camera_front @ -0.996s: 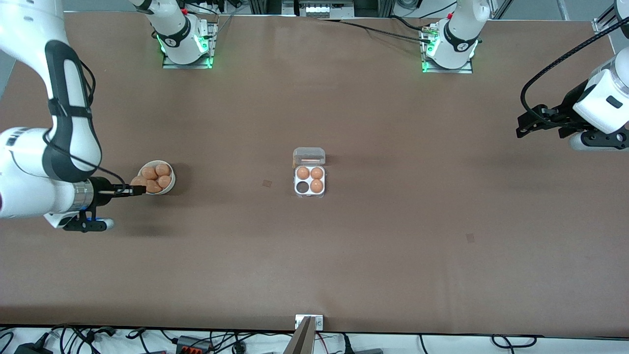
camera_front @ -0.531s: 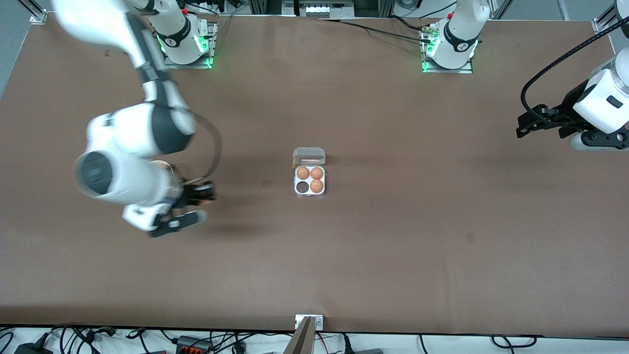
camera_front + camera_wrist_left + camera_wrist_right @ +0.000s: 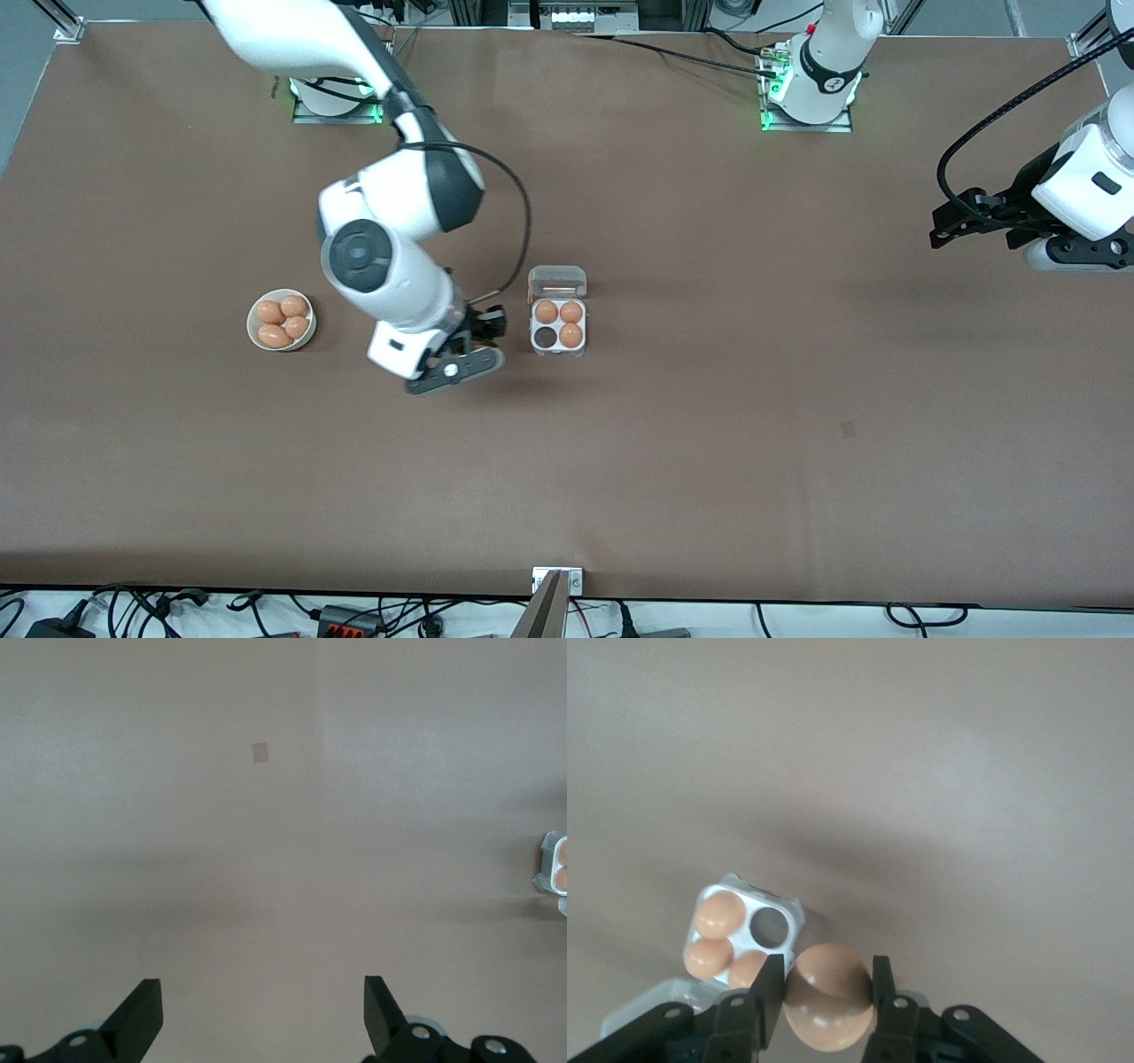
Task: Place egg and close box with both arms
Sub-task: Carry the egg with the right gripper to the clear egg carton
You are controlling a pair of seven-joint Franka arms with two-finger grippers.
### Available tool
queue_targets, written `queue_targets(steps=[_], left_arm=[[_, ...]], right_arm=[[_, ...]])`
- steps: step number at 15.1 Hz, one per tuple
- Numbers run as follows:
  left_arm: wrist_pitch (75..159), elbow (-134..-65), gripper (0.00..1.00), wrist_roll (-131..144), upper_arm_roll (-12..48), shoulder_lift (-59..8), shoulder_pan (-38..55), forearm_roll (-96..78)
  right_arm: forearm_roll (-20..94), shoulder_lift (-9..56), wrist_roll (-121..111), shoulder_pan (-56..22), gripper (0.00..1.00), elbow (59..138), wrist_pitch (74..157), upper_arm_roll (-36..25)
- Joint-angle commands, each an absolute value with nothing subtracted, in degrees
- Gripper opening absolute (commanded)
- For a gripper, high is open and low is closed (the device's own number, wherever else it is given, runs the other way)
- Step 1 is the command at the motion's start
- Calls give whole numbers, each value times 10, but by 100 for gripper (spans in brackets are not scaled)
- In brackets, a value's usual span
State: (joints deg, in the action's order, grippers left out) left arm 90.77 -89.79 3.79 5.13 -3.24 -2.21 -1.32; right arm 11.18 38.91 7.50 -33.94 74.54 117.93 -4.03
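The clear egg box (image 3: 558,340) sits mid-table with its lid (image 3: 557,282) open and three brown eggs in its cells; one cell (image 3: 544,337) is empty. It also shows in the right wrist view (image 3: 744,930). My right gripper (image 3: 483,330) is over the table beside the box, toward the right arm's end, shut on a brown egg (image 3: 828,997). My left gripper (image 3: 952,223) waits open and empty above the left arm's end of the table; its fingers (image 3: 142,1014) show in the left wrist view.
A round white bowl (image 3: 282,320) with several brown eggs stands toward the right arm's end of the table. Small tape marks lie on the brown table (image 3: 849,429). The box edge shows in the left wrist view (image 3: 555,864).
My right arm has lifted an egg out of the bowl and carried it across to just beside the box. The left arm has not moved.
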Motion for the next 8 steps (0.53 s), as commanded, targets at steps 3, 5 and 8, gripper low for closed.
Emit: queue_targets(steps=[3,5,8], left_arm=[[901,-885,100,40,52,-35,-27,-37],[901,-885,100,40,52,-36,-27,-38],[901,-885,100,40,53,-35,-25,-37]], right_arm=[[118,441,106,-380,2,745,1261,-48],[117,456,134,-401,2,745,1290,-48],[112,461,155,-413,2,750,1297,-48]])
